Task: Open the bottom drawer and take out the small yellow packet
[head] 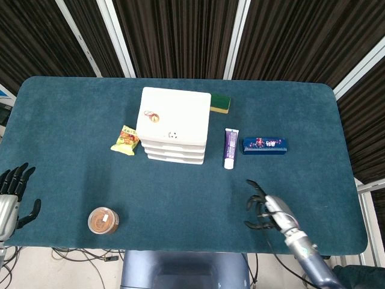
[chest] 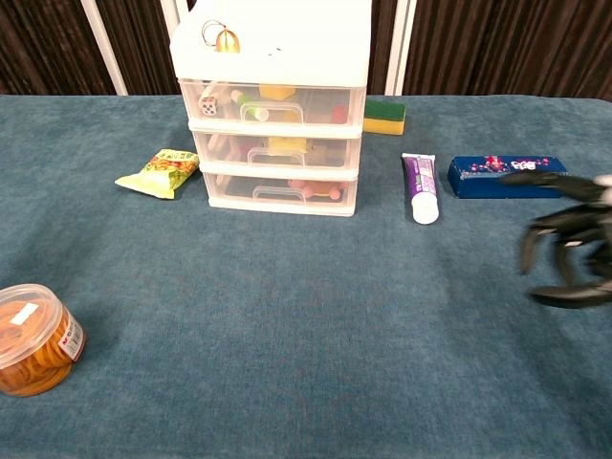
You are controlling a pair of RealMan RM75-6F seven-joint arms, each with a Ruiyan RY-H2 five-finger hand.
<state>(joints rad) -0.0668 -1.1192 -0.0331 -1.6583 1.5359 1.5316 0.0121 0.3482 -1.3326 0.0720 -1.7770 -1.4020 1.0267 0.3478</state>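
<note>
**Operator:** Reporting hand status first. Right hand [head: 267,212] hovers over the near right part of the table [head: 72,108], fingers [chest: 564,227] spread and curved, holding nothing. Left hand [head: 11,195] sits at the near left table edge, fingers apart, holding nothing.

**Checker:** Location of the drawer unit?

**Operator:** White drawer unit [chest: 273,105] stands left of table centre, toward the far side. Bottom drawer [chest: 279,191] is closed; its clear front shows pink and red items. A small yellow packet cannot be made out inside it. Both hands are well apart from the unit.

**Checker:** Other items?

**Operator:** Snack bag [chest: 160,172] lies just left of the unit. Green and yellow sponge [chest: 384,116] lies at its far right corner. Purple tube [chest: 419,187] and blue box [chest: 509,177] lie to the right. Round orange tub [chest: 33,338] sits at the near left.
</note>
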